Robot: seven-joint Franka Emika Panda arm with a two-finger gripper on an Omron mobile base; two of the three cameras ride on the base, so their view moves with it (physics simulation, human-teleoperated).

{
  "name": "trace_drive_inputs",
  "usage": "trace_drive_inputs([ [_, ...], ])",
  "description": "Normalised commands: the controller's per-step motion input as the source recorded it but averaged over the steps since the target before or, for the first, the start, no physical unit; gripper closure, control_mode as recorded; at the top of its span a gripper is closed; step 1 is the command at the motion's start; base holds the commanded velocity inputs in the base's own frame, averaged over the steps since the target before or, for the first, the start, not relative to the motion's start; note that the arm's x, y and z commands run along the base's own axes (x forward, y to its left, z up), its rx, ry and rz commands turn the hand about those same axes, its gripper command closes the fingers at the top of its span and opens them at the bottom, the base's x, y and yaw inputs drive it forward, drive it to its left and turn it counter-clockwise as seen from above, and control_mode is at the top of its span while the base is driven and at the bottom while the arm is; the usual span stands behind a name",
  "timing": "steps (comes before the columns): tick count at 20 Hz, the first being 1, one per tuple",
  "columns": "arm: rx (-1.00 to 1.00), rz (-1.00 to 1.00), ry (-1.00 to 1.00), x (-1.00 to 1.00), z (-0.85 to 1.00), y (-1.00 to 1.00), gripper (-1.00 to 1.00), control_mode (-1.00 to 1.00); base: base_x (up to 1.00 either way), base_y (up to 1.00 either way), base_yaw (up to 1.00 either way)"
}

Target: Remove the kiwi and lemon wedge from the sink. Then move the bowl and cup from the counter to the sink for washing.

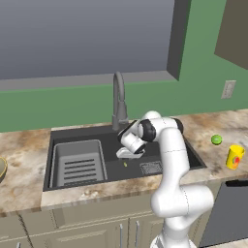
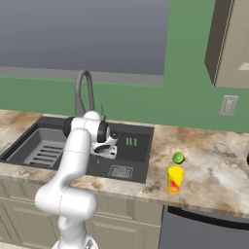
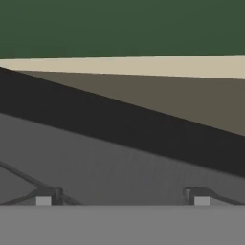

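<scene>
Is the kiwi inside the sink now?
No, the kiwi lies on the counter, beside the cup, right of the sink.

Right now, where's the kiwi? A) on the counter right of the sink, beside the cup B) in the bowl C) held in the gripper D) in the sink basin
A: the kiwi sits on the counter right of the sink, just behind the yellow cup; the gripper is open over the basin and holds nothing.

A rendered home kitchen is showing itself: a dark grey rectangular sink (image 1: 72, 145) with grey gooseneck faucet (image 1: 118, 99) sitting in a beige-and-brown marbled stone counter (image 1: 22, 160), tan cabinets (image 2: 231, 44) hanging at two o'clock.
</scene>
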Motion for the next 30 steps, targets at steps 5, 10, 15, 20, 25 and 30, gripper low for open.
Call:
trace_drive_inputs([
  [5, 0.0, 0.01, 0.0, 0.0, -0.09, 0.0, -1.0, -1.0, 0.0, 0.0, 0.0],
  [10, 0.0, 0.01, 0.0, 0.0, -0.12, 0.0, -1.0, -1.0, 0.0, 0.0, 0.0],
  [15, 0.0, 0.01, 0.0, 0.0, -0.06, 0.0, -1.0, -1.0, 0.0, 0.0, 0.0],
  [20, 0.0, 0.02, 0.0, -0.04, -0.01, 0.0, -1.0, -1.0, 0.0, 0.0, 0.0],
  [25, 0.0, 0.02, 0.0, -0.12, 0.0, -0.01, -1.0, -1.0, 0.0, 0.0, 0.0],
  [30, 0.0, 0.02, 0.0, -0.11, -0.02, -0.01, -1.0, -1.0, 0.0, 0.0, 0.0],
])
